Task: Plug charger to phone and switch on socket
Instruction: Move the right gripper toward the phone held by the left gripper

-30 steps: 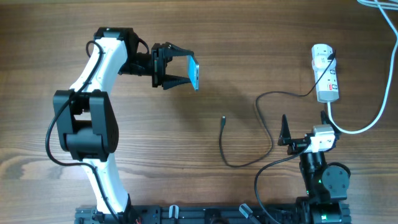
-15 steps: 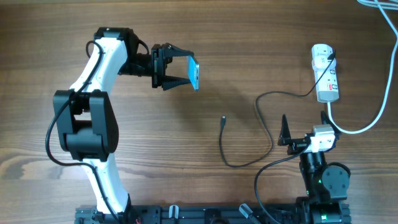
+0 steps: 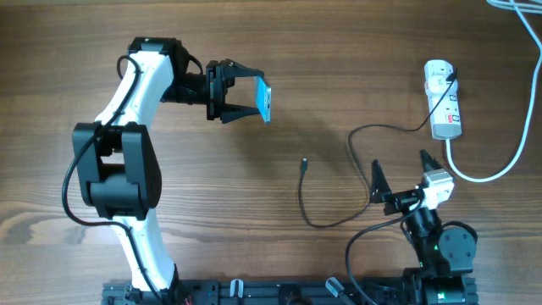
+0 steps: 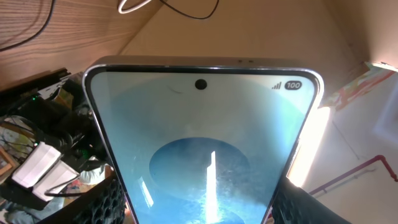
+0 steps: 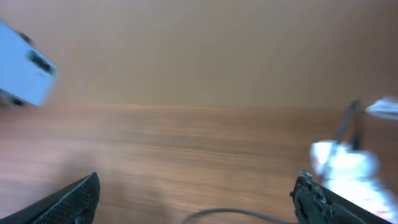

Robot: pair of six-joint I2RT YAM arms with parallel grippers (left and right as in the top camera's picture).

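Observation:
My left gripper (image 3: pixel 254 99) is shut on the phone (image 3: pixel 265 100) and holds it above the table, cyan-blue screen up in the left wrist view (image 4: pixel 202 149). The charger's thin black cable (image 3: pixel 360 161) loops across the table; its small plug tip (image 3: pixel 304 163) lies free at mid-table and its other end is plugged into the socket (image 3: pixel 443 100), a white power strip at the far right. My right gripper (image 3: pixel 400 175) is open and empty, near the cable loop. The right wrist view is blurred; it shows the phone (image 5: pixel 25 71), the socket (image 5: pixel 345 165) and a bit of cable (image 5: pixel 236 213).
A thick white cable (image 3: pixel 518 102) runs from the socket to the table's far right corner. The left arm's white body (image 3: pixel 127 144) stands at the left. Bare wooden table (image 3: pixel 254 220) lies between the arms.
My right gripper has swung left towards the cable loop and its fingers have stayed wide open. The left arm and the phone have not moved.

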